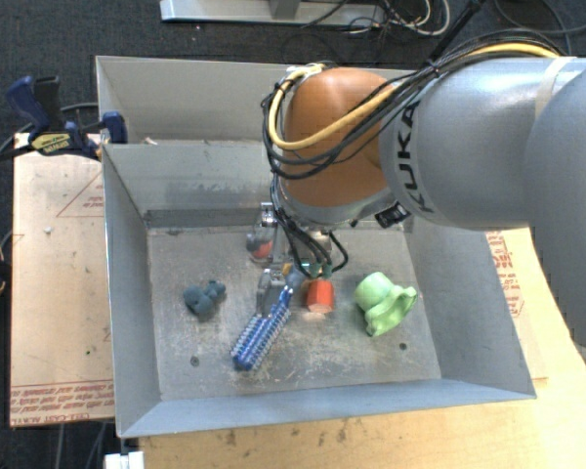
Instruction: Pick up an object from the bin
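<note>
Blue-and-white ridged stick (257,340), brush-like, long and thin. It lies slanted at the centre front of the bin (127,291) floor, upper end right under my gripper (273,286). Spread or pressed together: cannot tell from here. Looks like the grasp step, low over the stick's end. Next move likely needs a firm close there, then a straight lift. Small orange cylinder (318,296) just beside; green lump (383,303) and blue-grey lump (204,299) farther off.
</note>
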Controlling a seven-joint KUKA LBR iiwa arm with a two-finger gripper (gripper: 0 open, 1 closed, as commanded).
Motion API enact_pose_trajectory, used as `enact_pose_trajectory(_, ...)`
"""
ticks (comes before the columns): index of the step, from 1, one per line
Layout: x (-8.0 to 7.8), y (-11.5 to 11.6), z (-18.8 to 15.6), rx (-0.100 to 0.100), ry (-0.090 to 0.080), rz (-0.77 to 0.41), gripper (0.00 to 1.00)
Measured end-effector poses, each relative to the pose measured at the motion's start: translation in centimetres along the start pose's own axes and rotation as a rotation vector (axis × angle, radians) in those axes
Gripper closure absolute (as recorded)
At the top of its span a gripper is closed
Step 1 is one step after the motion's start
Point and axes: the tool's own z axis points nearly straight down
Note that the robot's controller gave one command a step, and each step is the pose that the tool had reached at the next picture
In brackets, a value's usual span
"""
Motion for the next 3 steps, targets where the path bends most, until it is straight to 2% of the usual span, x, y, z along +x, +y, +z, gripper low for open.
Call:
enact_pose_trajectory(1, 5.8, -8.8, 11.3, -0.004, -0.014, -0.026, 0.0)
enact_pose_trajectory(2, 5.5, -8.7, 10.9, -0.003, -0.02, -0.028, 1.0)
enact_pose_trajectory(3, 7.2, -7.9, -7.4, 0.001, -0.016, -0.217, 1.0)
